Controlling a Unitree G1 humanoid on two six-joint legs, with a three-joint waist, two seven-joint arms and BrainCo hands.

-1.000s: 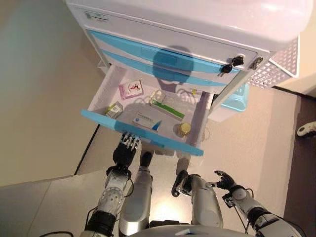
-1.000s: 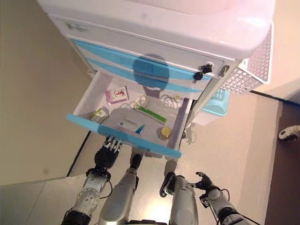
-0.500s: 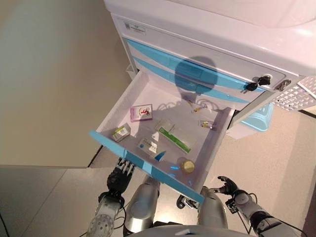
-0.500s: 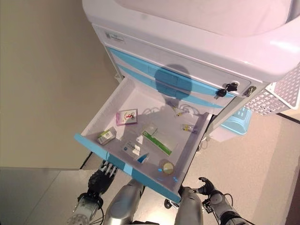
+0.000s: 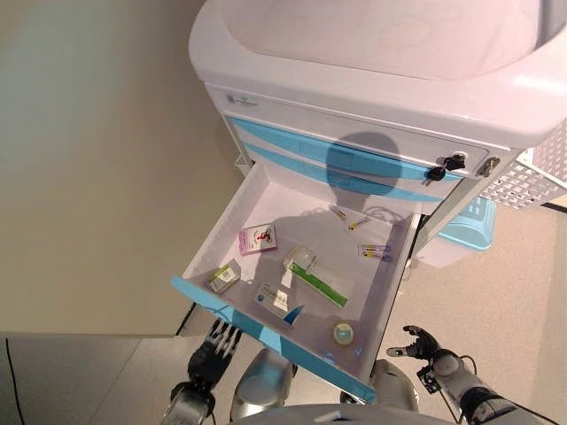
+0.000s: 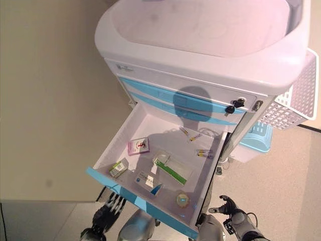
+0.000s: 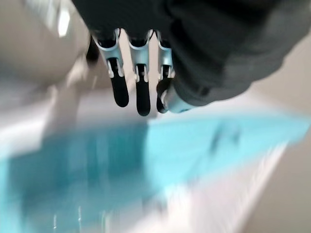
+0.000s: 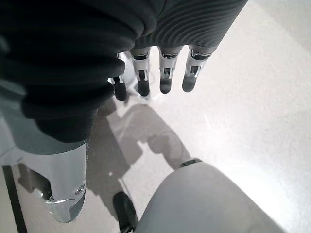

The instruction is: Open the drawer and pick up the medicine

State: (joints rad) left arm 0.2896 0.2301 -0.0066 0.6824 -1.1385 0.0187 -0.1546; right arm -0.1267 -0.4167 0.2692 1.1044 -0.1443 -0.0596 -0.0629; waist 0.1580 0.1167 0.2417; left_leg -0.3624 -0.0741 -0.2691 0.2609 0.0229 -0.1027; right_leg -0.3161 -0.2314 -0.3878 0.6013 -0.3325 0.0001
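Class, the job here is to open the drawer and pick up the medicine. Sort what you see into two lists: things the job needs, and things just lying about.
Belongs to the job:
- open drawer
- pink medicine box
- green-and-white box
- long green box
- round container
- left hand, under the drawer front
- right hand, held low and open

Just lying about:
- keys in the lock
- white wire basket
- blue basket

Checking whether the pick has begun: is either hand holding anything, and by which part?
Nothing held. Left hand is under the drawer front; right hand hangs free.
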